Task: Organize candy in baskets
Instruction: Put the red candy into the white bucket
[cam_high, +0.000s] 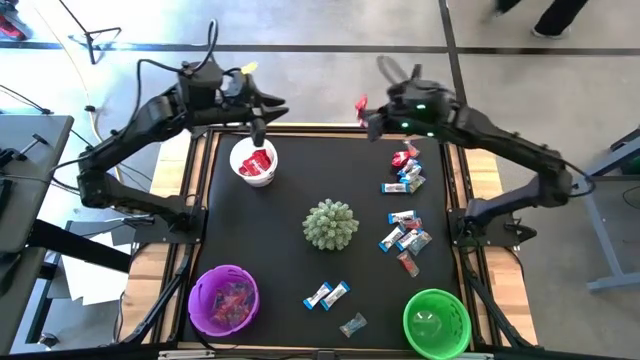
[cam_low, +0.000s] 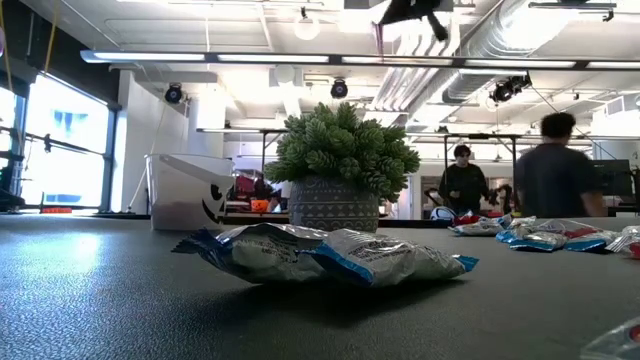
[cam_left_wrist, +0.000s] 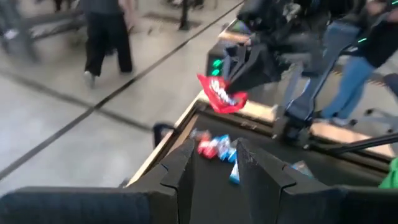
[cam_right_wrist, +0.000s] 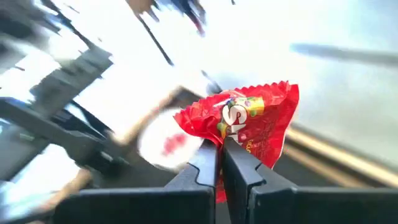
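White basket (cam_high: 253, 163) holding red candy, purple basket (cam_high: 224, 299) with sweets, right gripper (cam_right_wrist: 221, 163) pinching red packet (cam_right_wrist: 249, 124)

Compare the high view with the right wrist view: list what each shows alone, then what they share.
Only the high view shows the purple basket, the green basket, the spiky green ball, the loose blue-and-silver candies on the black mat, and the left hand above the white basket.

Only the right wrist view shows the print on the wrapper, and the right hand's fingers pinched shut on its lower edge.

Both show the right hand holding a red candy packet, and the white basket with red candy inside.
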